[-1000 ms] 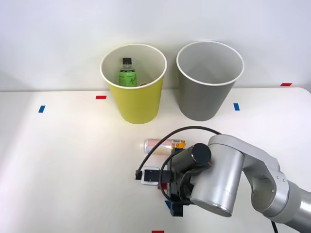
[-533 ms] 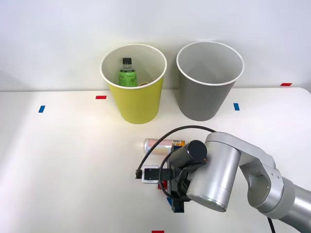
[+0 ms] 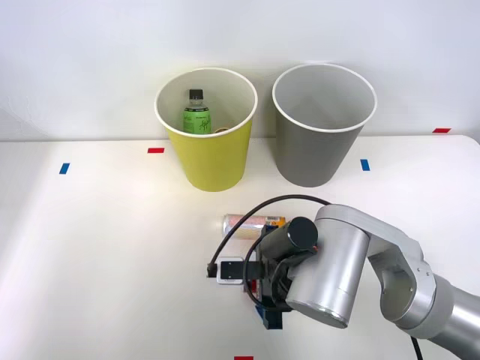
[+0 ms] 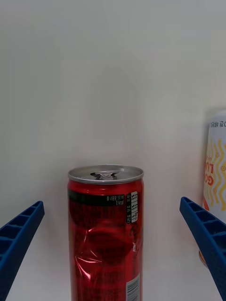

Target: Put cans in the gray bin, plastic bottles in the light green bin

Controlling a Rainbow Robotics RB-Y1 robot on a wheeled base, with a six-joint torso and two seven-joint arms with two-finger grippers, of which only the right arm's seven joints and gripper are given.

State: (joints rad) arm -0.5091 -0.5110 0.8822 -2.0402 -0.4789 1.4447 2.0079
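The right pincer (image 4: 113, 263) is spread wide and holds nothing, one blue ribbed finger (image 4: 19, 244) on each side of the red can (image 4: 105, 235), which lies on the white surface (image 3: 112, 247) squarely between them with clear gaps on both flanks. The can's top points away from the wrist, and its wall is creased partway down (a dent that may let it twist under pressure). To take it well, the pincer should probably push a little farther along the can so the fingers cover the sound part of the body, then close evenly, staying centred so neither finger nudges it sideways first.

Just outside one finger lies the pale can with the orange label (image 4: 215, 160); it is near enough that any drift toward that side risks knocking it. The other side is bare surface.

In the front view the arm hangs low over the near part of the surface, with the pale can just beyond the pincer. Farther ahead stand the gray bin (image 3: 315, 150) and the light green bin (image 3: 214, 157), which already holds the green bottle (image 3: 196, 114). Open room lies between pincer and bins, so a lift followed by a carry to the gray bin looks unobstructed.
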